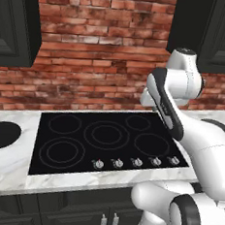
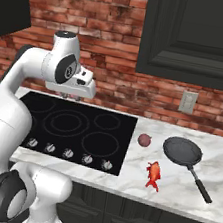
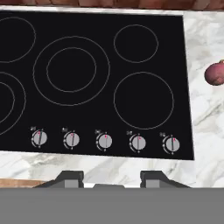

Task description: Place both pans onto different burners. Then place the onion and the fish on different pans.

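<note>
The larger matte black pan (image 1: 1, 134) lies on the marble counter left of the cooktop (image 1: 80, 167), its handle pointing toward the counter's front. The smaller greyish pan (image 2: 182, 150) rests on the counter right of the cooktop (image 2: 119, 157), handle toward the front right. The dark red onion (image 2: 144, 140) (image 3: 215, 73) sits between that pan and the glass. The orange fish (image 2: 153, 174) lies in front of the onion. All the burners (image 3: 71, 70) (image 1: 106, 135) are bare. My gripper (image 2: 71, 96) (image 3: 111, 178) hangs high above the cooktop, open, nothing between its fingers.
A row of silver knobs (image 3: 105, 141) runs along the cooktop's front edge. The brick wall (image 1: 90, 58) stands behind, with dark cabinets (image 2: 195, 35) overhead and a wall outlet (image 2: 188, 101) on the right. Marble counter (image 2: 182, 195) extends to both sides.
</note>
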Motion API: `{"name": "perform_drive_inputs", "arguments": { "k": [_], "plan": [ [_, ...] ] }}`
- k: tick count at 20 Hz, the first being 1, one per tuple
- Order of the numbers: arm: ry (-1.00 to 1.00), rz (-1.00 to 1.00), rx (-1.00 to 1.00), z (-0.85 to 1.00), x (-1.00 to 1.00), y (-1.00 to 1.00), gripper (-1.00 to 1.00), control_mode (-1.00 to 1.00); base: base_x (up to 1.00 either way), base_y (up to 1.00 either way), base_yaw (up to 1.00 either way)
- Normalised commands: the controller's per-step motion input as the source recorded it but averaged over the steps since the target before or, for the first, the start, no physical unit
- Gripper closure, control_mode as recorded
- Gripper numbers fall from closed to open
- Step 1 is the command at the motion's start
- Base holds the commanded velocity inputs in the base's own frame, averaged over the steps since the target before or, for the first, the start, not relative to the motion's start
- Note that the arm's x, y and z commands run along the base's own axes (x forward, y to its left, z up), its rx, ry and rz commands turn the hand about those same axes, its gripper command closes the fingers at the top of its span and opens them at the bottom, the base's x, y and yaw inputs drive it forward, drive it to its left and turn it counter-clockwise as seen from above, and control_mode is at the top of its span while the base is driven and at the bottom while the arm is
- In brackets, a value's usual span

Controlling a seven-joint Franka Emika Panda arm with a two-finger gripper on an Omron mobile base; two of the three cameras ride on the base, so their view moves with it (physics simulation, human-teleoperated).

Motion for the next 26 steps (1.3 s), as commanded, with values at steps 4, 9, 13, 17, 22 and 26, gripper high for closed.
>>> {"name": "perform_drive_inputs", "arguments": {
  "k": [4, 9, 13, 17, 22, 26],
  "plan": [
    [-0.01, 0.00, 0.00, 0.00, -0.03, 0.14, -1.00, -1.00, 0.00, 0.00, 0.00],
    [-0.06, 0.00, 0.00, 0.00, -0.08, 0.69, -1.00, -1.00, 0.00, 0.00, 0.00],
    [-0.07, 0.00, 0.00, 0.00, -0.29, 0.70, -1.00, -1.00, 0.00, 0.00, 0.00],
    [-0.04, 0.00, 0.00, 0.00, -0.23, 0.60, -1.00, -1.00, 0.00, 0.00, 0.00],
    [-0.01, 0.00, 0.00, -0.02, -0.15, 0.55, -1.00, -1.00, 0.00, 0.00, 0.00],
    [0.02, 0.00, 0.00, 0.00, -0.02, 0.28, -1.00, -1.00, 0.00, 0.00, 0.00]
  ]
}}
